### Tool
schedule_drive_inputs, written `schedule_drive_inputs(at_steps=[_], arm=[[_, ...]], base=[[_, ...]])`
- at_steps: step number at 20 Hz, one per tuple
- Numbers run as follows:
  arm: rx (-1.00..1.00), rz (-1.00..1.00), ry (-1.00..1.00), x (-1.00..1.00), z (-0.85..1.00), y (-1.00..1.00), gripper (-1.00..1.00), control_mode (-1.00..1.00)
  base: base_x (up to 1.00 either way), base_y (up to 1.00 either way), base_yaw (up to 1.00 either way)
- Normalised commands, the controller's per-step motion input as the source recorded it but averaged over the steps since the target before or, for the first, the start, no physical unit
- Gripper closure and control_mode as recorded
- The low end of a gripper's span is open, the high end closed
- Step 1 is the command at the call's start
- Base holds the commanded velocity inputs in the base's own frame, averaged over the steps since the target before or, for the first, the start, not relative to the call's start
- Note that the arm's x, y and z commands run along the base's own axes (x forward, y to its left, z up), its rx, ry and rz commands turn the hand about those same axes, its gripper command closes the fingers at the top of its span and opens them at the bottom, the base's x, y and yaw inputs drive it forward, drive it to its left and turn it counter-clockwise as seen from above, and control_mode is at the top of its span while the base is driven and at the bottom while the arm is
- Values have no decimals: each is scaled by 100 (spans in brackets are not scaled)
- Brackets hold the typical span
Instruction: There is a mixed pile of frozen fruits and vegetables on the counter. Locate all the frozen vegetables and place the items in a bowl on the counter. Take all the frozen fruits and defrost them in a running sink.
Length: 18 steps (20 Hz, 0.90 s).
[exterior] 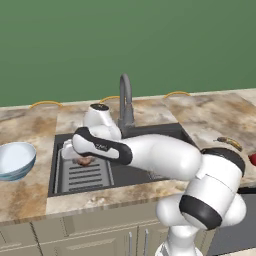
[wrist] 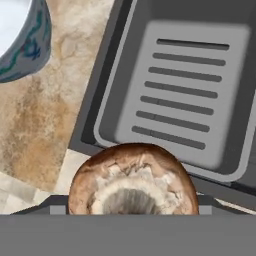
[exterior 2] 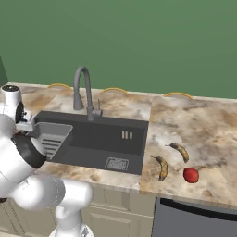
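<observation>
The hand (exterior: 86, 159) grasps the brown mushroom-like lump (wrist: 132, 178), holding it above the slotted rack (wrist: 175, 95) at the bowl-side end of the sink (exterior 2: 99, 139). The pale-blue bowl (exterior: 16, 159) rests on the surface (exterior: 27, 192) just beyond that end of the sink, apart from it. The arched faucet (exterior 2: 82, 90) rises behind the sink. On the far side of the sink from the bowl, two bananas (exterior 2: 162, 167) lie near each other, with the red piece (exterior 2: 190, 175) just beside them
</observation>
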Motion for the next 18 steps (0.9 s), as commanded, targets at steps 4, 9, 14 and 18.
schedule_drive_inputs(at_steps=[4,9,14,18], arm=[[-11,0,16,14,39,80,100,-100],[-12,0,16,16,35,57,100,-100],[-4,-4,5,31,-1,48,100,-100],[10,-7,-1,21,-30,40,100,-100]], base=[[0,0,0],[0,0,0],[0,0,0],[0,0,0]])
